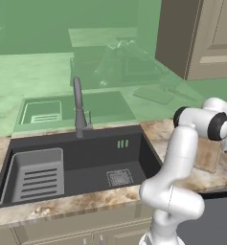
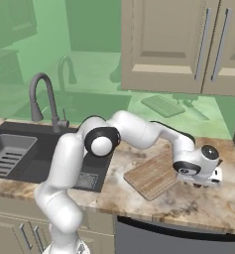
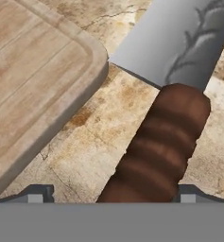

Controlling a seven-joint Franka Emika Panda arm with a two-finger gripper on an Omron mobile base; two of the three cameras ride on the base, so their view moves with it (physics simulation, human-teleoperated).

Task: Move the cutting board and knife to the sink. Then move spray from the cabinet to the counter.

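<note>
Hand view puts you right over the small cleaver with its ridged dark brown handle (image 3: 156, 146) and wide grey blade: the fingers (image 3: 112, 193) stand spread wide, one tip either side of the handle, gripping nothing. The knife lies flat on the beige-and-brown marbled stone table (image 3: 90, 142), just beside the rounded corner of the flat light-brown wooden cutting board (image 3: 33, 80). In the right base view you see the board (image 2: 151, 176) to the right of the dark grey rectangular sink (image 2: 37, 168), under the beige panelled wall cabinet (image 2: 163, 44).
</note>
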